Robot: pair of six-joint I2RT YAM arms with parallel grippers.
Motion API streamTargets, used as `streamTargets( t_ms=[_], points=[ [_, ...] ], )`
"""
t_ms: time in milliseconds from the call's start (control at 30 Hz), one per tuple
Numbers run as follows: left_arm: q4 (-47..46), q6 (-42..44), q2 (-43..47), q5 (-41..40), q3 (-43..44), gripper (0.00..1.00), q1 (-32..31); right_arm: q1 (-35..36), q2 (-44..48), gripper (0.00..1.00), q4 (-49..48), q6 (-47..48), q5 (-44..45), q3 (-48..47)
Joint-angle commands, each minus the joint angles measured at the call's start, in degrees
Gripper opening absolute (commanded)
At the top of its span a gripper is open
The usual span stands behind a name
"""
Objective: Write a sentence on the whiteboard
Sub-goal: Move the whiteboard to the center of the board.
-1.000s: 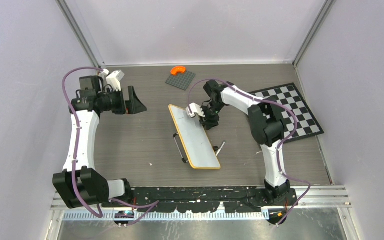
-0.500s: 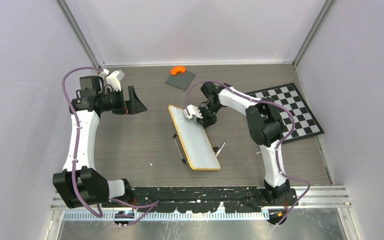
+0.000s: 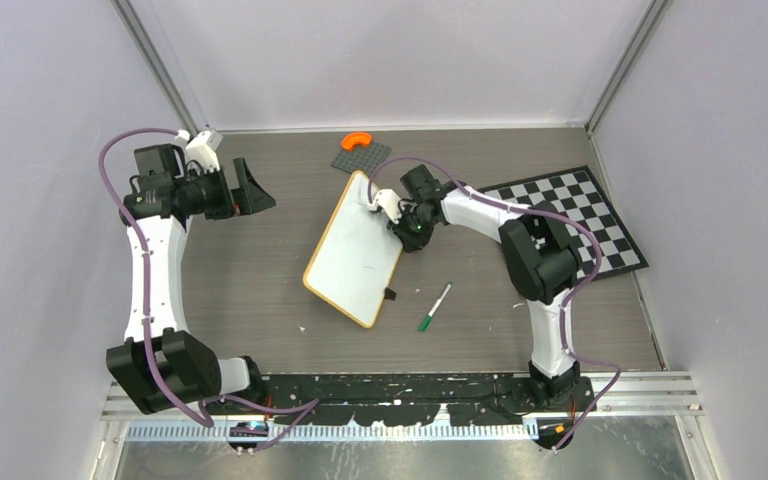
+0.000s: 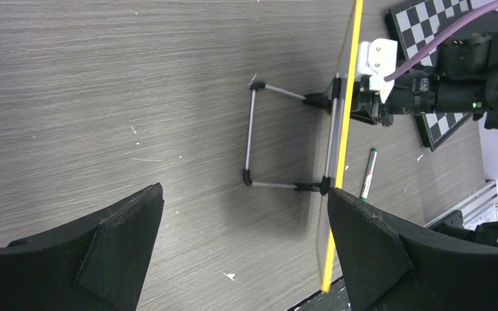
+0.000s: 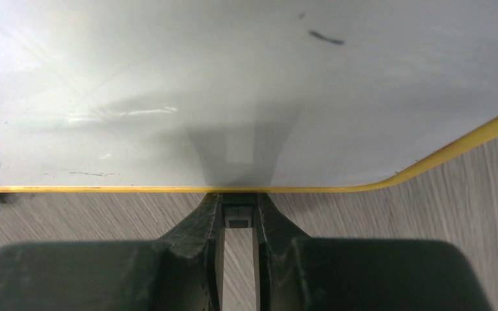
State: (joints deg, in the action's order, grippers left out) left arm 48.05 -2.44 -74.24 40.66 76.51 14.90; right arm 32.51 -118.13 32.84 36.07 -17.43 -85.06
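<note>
The whiteboard [image 3: 355,250], white with a thin orange-yellow frame, is raised on edge in mid-table. My right gripper [image 3: 407,225] is shut on the frame at its far right edge. In the right wrist view the fingers [image 5: 207,220] pinch the edge of the board [image 5: 233,84]. The board's face is blank except for a small dark mark [image 5: 327,39]; no sentence shows. A green marker [image 3: 434,307] lies on the table near the board. My left gripper [image 3: 250,190] is open and empty, far left. Its view shows the board edge-on [image 4: 343,142] with its wire stand [image 4: 253,136].
A black-and-white checkerboard [image 3: 580,225] lies at the right. A grey baseplate [image 3: 362,160] with an orange piece [image 3: 356,140] sits at the back. Walls close in on the left, back and right. The marker also shows in the left wrist view [image 4: 368,173].
My right gripper has closed on the board's frame and swung the board round and to the left. The marker now lies in full view. My left arm has shifted slightly left.
</note>
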Motion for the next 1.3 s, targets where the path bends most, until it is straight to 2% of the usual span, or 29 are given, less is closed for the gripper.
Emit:
streamTargets(
  t_ms=[0,167,333,667,900,933,1033,1133,1167,1267],
  points=[
    [-3.0,-1.8,0.8,-1.3,1.1,1.00,0.4,-0.5,6.5,0.00,-9.2,-22.1,12.1,5.6],
    [-3.0,-2.2,1.4,-2.6,0.5,1.00,0.5,-0.7,10.4,0.00,-10.4,-34.5,21.1,10.9],
    [-2.6,-2.1,2.4,-3.2,0.5,1.00,0.4,-0.8,13.6,0.00,-11.7,-42.7,26.0,16.5],
    [-1.5,-1.5,5.0,-1.7,-1.4,1.00,0.5,-3.1,18.9,0.00,-10.9,-36.8,28.0,21.5],
    [-1.9,-1.5,5.8,0.0,-2.7,1.00,0.4,-6.0,20.0,0.00,-9.8,-34.0,26.4,23.4],
    [-1.8,-1.5,5.8,0.0,-2.8,1.00,0.4,-6.0,20.1,0.04,-9.3,-34.0,25.9,23.4],
    [-0.9,-1.0,5.7,0.8,-2.3,1.00,0.4,-6.0,21.1,0.29,-7.0,-34.1,23.5,23.0],
    [1.3,0.1,5.5,1.6,-1.2,1.00,0.4,-6.6,23.7,0.49,-4.3,-33.3,20.3,22.3],
    [1.9,0.7,5.5,1.9,-0.9,1.00,0.4,-6.9,24.7,0.53,-2.7,-32.8,18.6,22.0],
    [4.6,2.2,5.3,4.0,0.1,1.00,0.4,-6.9,27.7,0.58,2.8,-28.9,12.4,20.8]
  ],
)
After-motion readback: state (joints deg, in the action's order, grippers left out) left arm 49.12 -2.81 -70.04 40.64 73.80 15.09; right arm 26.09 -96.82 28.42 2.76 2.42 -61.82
